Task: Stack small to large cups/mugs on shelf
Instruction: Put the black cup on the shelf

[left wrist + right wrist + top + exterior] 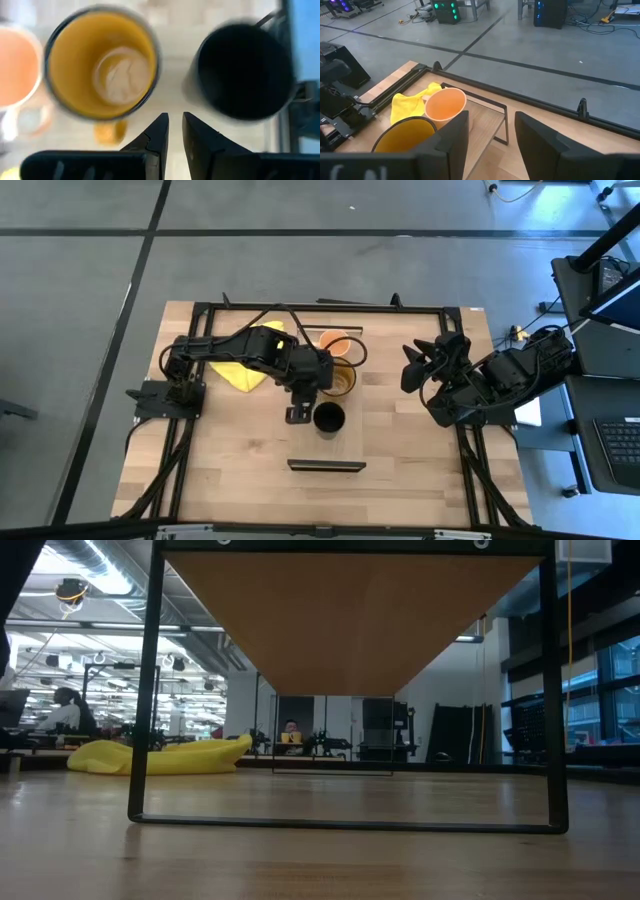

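Three vessels stand in a row on top of the raised light-wood shelf. The peach mug is farthest, the amber mug is in the middle, and the small black cup is nearest. All three are upright on their bases and apart from each other. My left gripper hovers just left of the black cup, pointing down. Its fingers are a narrow gap apart and empty, with the amber mug and black cup ahead. My right gripper waits open to the shelf's right.
A yellow cloth lies on the tabletop left of the shelf, under my left arm, and shows in the low view. The shelf's dark brackets stand at its far and near ends. The low view shows the board's underside.
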